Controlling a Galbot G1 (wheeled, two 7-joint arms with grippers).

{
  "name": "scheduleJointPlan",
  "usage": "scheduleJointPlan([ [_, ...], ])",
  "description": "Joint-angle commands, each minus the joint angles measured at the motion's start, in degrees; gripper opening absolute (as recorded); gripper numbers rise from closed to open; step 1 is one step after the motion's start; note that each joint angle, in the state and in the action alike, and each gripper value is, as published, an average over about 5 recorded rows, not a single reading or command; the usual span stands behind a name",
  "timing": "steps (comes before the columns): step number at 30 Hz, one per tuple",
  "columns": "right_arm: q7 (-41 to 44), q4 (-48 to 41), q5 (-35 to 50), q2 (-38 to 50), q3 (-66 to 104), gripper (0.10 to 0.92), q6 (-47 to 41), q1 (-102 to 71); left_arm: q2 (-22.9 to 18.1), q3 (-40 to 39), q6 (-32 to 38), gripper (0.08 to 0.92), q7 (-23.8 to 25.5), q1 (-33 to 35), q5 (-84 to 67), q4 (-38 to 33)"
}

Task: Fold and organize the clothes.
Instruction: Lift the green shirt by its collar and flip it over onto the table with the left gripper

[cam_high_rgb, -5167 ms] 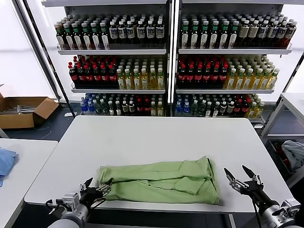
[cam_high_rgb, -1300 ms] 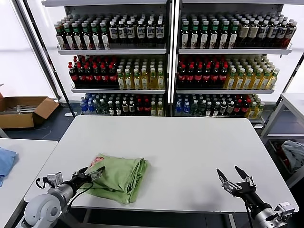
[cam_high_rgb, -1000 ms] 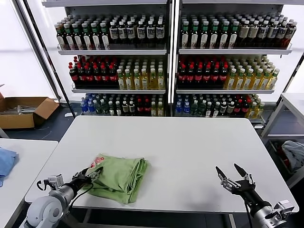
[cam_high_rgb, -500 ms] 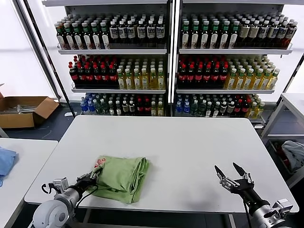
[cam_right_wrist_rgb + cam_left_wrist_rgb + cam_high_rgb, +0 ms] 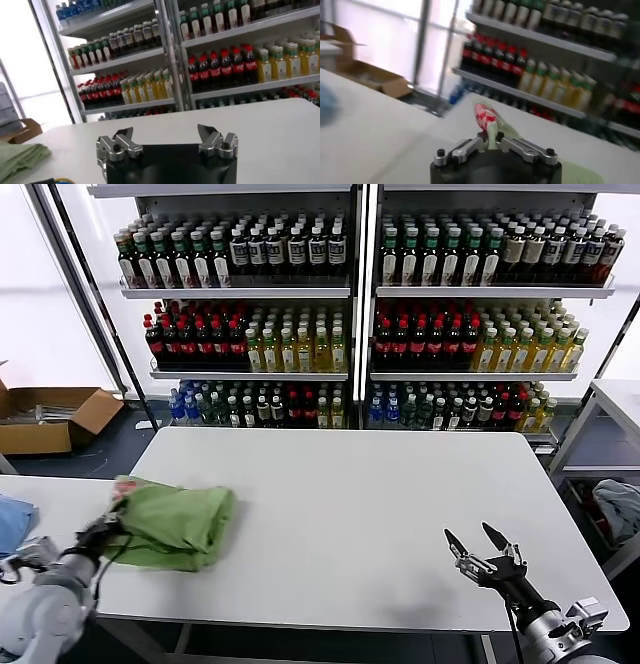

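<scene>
A folded light green shirt (image 5: 172,527) lies bunched at the left edge of the white table (image 5: 360,504), partly over the gap toward the side table. My left gripper (image 5: 107,529) is shut on its left edge. In the left wrist view the gripper (image 5: 491,141) pinches the green cloth (image 5: 496,131), with a red-and-white printed logo (image 5: 484,115) showing just above the fingers. My right gripper (image 5: 478,548) is open and empty over the table's front right; in the right wrist view (image 5: 165,136) its fingers stand wide apart. A second shirt is not in view.
A second white table (image 5: 45,514) stands at the left with a blue cloth (image 5: 12,522) on it. Shelves of bottles (image 5: 360,314) fill the back. A cardboard box (image 5: 50,416) sits on the floor at the far left.
My left gripper has dragged the folded shirt leftward from the table's front left to its left edge. The right gripper has drifted slightly left, still open.
</scene>
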State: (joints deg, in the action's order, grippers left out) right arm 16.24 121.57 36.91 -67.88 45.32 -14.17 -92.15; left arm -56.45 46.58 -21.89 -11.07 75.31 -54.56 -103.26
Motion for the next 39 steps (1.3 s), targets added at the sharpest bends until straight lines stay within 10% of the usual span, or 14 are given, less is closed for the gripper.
scheduleJointPlan([
  [1, 0.30, 0.19, 0.00, -0.46, -0.68, 0.823, 0.18, 0.17, 6.27, 14.32, 0.32, 0.110, -2.97, -0.51, -4.45, 3.86],
  [12, 2.31, -0.38, -0.41, -1.62, 2.70, 0.823, 1.83, -2.96, 2.16, -23.22, -7.02, 0.110, -14.49, -6.81, 5.54, -17.48],
  [19, 2.71, 0.76, 0.69, -1.97, 7.15, 0.823, 2.14, -5.91, -9.46, -46.03, -11.09, 0.110, -21.91, -19.05, 6.01, -10.26],
  [28, 1.96, 1.79, 0.29, -2.74, 8.44, 0.823, 2.04, -8.62, -20.78, -51.39, -9.58, 0.110, -28.11, -25.83, 1.11, 1.43],
  [39, -2.46, 2.82, 2.31, -1.37, 4.17, 0.823, -1.14, -4.86, -26.04, -56.96, -2.60, 0.110, -23.31, -31.15, -0.14, 3.48],
])
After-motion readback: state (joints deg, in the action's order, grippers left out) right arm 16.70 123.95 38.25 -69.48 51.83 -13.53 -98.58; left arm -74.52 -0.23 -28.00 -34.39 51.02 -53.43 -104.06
